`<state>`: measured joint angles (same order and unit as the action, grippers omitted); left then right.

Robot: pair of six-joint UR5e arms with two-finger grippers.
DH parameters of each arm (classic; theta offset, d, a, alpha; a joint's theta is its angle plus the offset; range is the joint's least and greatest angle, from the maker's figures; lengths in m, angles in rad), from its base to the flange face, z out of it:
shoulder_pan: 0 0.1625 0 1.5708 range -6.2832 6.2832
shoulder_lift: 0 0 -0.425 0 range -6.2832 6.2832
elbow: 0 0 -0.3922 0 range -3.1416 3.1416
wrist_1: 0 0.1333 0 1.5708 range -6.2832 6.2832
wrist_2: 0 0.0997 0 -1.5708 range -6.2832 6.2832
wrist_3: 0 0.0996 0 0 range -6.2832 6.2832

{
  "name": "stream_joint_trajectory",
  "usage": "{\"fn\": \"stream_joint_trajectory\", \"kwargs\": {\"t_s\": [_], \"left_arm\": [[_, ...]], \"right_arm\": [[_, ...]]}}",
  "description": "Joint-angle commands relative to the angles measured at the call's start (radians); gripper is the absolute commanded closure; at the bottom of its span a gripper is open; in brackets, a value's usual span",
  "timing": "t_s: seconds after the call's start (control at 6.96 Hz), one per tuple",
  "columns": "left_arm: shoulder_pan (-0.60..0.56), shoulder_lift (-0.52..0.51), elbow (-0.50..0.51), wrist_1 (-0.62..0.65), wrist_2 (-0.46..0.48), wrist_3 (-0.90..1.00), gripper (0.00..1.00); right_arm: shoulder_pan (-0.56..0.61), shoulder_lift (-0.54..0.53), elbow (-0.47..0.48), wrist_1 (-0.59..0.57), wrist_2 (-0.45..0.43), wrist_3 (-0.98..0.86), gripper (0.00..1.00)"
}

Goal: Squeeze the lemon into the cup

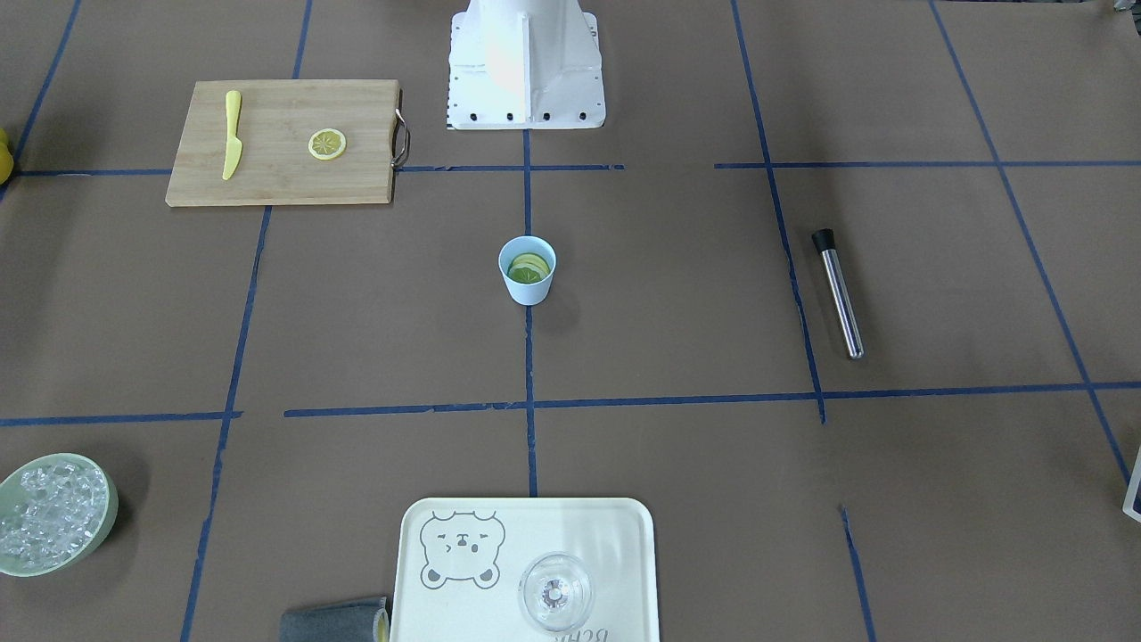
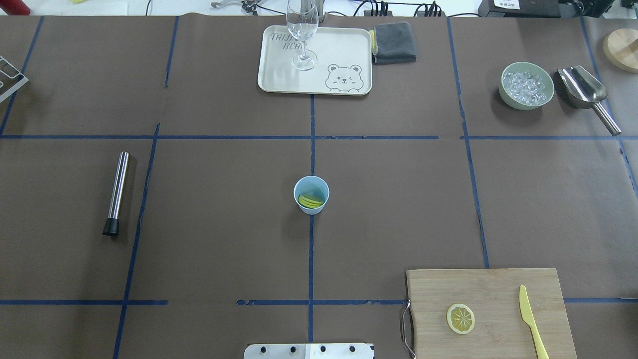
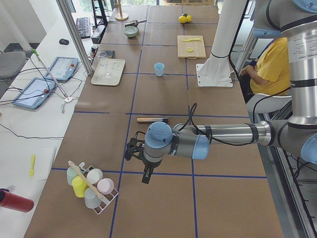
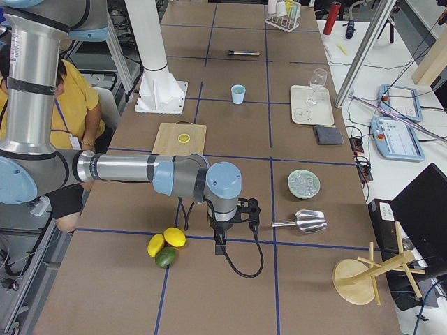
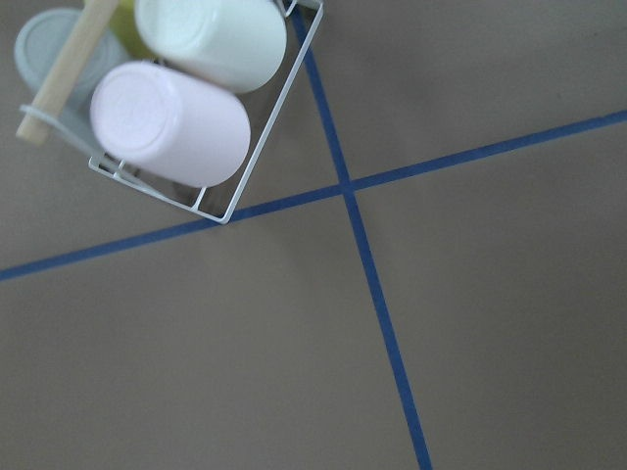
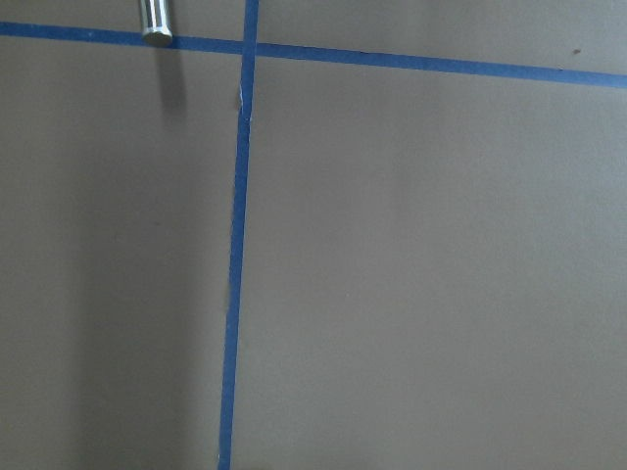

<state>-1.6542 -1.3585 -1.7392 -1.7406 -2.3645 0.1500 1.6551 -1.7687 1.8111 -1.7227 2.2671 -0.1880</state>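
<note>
The light blue cup (image 1: 528,287) (image 2: 313,208) stands at the table's middle on a blue tape line. Yellow-green round slices (image 1: 529,266) (image 2: 311,201) lie inside it. One lemon slice (image 1: 327,144) (image 2: 460,318) lies flat on the wooden cutting board (image 1: 276,178) (image 2: 488,289). Both arms are far from the cup, at the table's two ends. My left gripper (image 3: 132,149) hangs over bare table near a rack of cups. My right gripper (image 4: 219,233) hangs near whole fruit. Both grippers are open.
A yellow toy knife (image 1: 232,134) shares the board. A steel muddler (image 1: 838,294), a tray (image 1: 615,535) with a clear glass (image 1: 554,591), an ice bowl (image 1: 53,513), a scoop (image 2: 585,92) and a grey cloth (image 2: 394,42) lie around. A person in yellow (image 3: 270,69) sits behind the robot.
</note>
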Motion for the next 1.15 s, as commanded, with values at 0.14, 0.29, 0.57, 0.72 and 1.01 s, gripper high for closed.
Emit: {"fn": "stream_joint_trajectory", "kwargs": {"t_s": [0.14, 0.29, 0.57, 0.72, 1.01], "left_arm": [[0.010, -0.011, -0.011, 0.053, 0.004, -0.007, 0.00], [0.022, -0.022, -0.016, 0.052, 0.004, -0.035, 0.00], [0.054, -0.028, -0.029, 0.047, 0.004, -0.079, 0.00], [0.053, -0.024, -0.019, 0.052, -0.001, -0.078, 0.00], [0.053, -0.030, 0.004, 0.042, -0.001, -0.073, 0.00]], "right_arm": [[0.000, 0.000, 0.002, 0.000, 0.000, 0.001, 0.00], [0.000, 0.000, 0.001, 0.000, 0.000, -0.001, 0.00], [0.000, 0.000, 0.001, 0.000, 0.000, -0.001, 0.00], [0.000, 0.000, 0.001, 0.000, 0.000, 0.001, 0.00], [0.000, 0.002, 0.001, 0.000, 0.000, -0.001, 0.00]]}}
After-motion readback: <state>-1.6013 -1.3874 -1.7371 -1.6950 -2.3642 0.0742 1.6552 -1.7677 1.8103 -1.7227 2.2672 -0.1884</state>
